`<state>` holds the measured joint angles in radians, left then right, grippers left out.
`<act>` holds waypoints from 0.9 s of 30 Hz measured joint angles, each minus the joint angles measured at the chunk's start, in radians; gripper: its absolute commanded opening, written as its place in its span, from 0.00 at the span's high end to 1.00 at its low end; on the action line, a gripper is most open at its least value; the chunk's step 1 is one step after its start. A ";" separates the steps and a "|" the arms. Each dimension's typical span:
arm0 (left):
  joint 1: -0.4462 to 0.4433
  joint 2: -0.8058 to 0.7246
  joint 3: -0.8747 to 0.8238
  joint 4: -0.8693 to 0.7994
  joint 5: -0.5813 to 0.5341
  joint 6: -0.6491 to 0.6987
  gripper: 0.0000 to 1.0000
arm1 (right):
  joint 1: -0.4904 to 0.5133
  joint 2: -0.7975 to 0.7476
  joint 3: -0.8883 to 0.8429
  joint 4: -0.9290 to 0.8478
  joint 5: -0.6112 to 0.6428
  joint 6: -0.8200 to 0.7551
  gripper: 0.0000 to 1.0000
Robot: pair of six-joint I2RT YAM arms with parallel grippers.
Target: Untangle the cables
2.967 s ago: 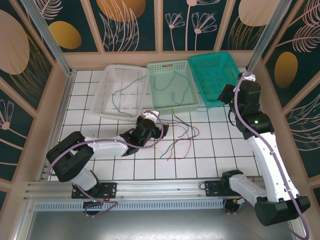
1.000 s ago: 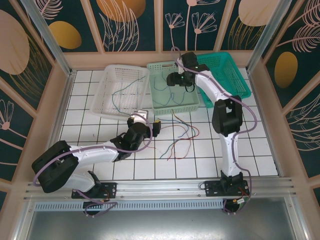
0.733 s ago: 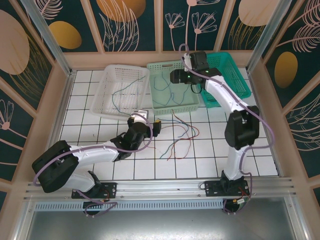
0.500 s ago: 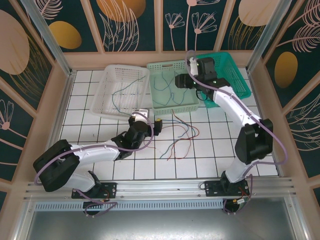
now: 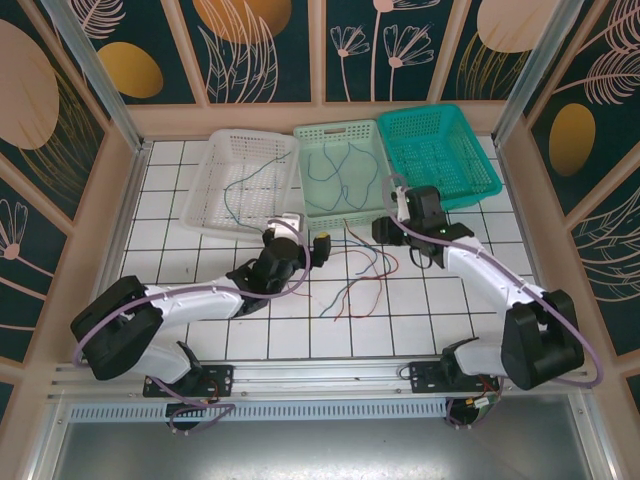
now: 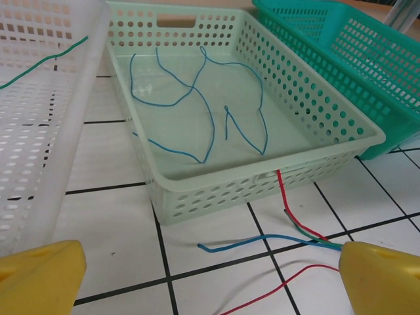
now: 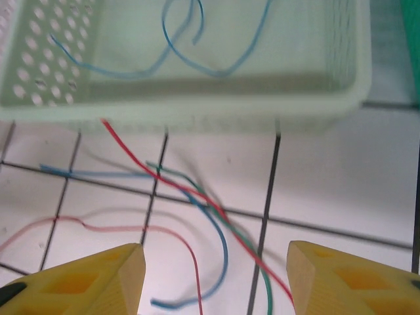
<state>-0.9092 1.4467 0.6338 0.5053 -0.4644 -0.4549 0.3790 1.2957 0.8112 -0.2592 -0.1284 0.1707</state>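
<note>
Cables [image 5: 352,272]: we counted red, blue and green strands lying crossed on the desk [image 5: 180,250] near its middle, just in front of the pale green basket [image 5: 335,131]. That basket, at the far edge, held further blue strands. White basket [image 5: 197,195], toward the far-left corner: held a green strand. Left tool [image 6: 210,289]: fingers wide apart, clamping nothing, raised beside the heap. Right tool [image 7: 216,272]: fingers apart over the crossed strands, gripping none.
</note>
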 measured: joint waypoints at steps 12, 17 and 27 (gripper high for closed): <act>0.000 0.041 0.040 -0.008 0.064 -0.011 0.01 | 0.000 0.130 -0.042 -0.030 0.097 0.169 0.50; 0.000 0.041 0.040 -0.008 0.064 -0.011 0.01 | -0.004 0.136 -0.050 -0.045 0.125 0.177 0.51; 0.000 0.041 0.039 -0.008 0.063 -0.012 0.01 | -0.009 0.190 -0.062 -0.069 0.128 0.181 0.56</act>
<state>-0.9092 1.4876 0.6724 0.4973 -0.4011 -0.4667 0.3698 1.4857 0.7494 -0.3286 -0.0002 0.3515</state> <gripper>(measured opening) 0.988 0.443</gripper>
